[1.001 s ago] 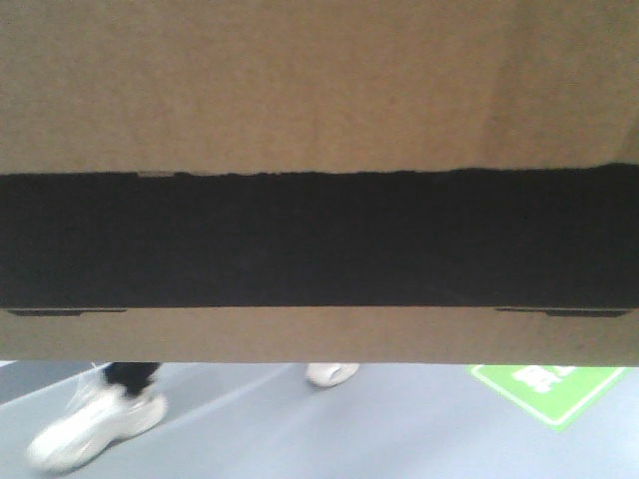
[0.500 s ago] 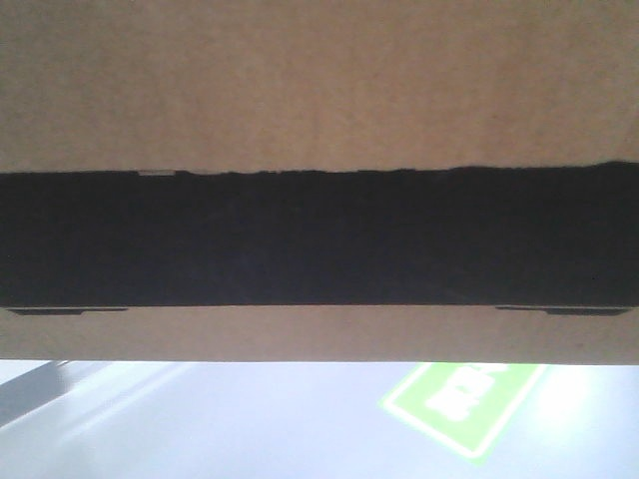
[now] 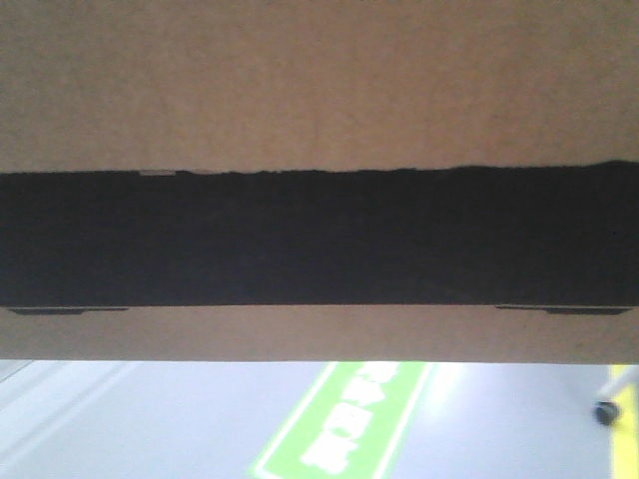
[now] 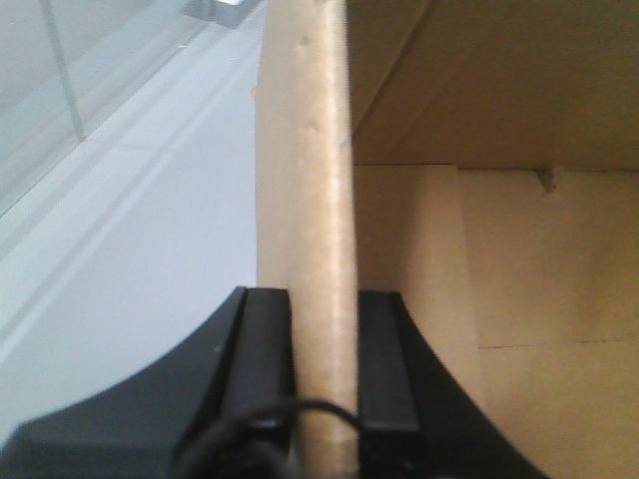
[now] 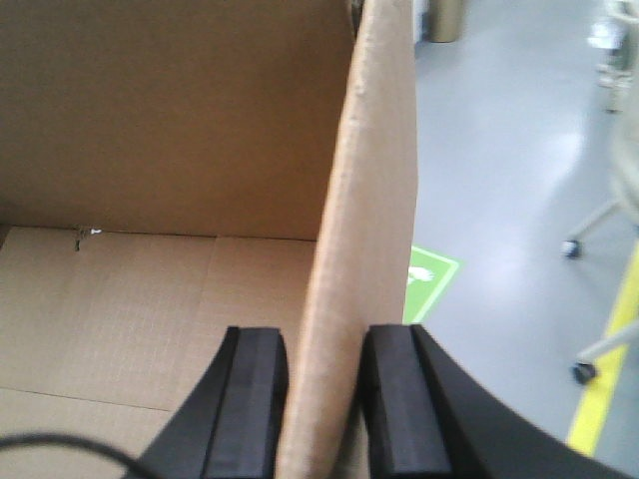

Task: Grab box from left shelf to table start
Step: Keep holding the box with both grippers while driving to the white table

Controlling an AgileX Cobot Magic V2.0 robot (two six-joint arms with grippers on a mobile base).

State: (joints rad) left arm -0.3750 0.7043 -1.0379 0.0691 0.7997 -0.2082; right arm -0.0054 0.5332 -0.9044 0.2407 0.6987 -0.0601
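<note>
The brown cardboard box (image 3: 319, 90) fills most of the front view, its black printed panel (image 3: 319, 239) running across the middle. The box hangs above the floor between both arms. In the left wrist view my left gripper (image 4: 324, 299) is shut on the box's upright left wall (image 4: 305, 150), one finger outside and one inside. My right gripper (image 5: 324, 334) clamps the right wall (image 5: 364, 200) the same way. The open inside of the box (image 5: 150, 150) shows in both wrist views. The shelf and the table are out of view.
Grey floor lies under the box, with a green floor marking (image 3: 334, 424) below its middle. A yellow line (image 5: 609, 389) and cart casters (image 5: 571, 247) are to the right. One caster (image 3: 602, 411) shows at the front view's right edge. A glass panel (image 4: 60, 90) stands at the left.
The box stays fixed in view while the floor beneath slides. A person's white shoes have gone, the green marking has shifted from right to centre, and a caster has entered at right.
</note>
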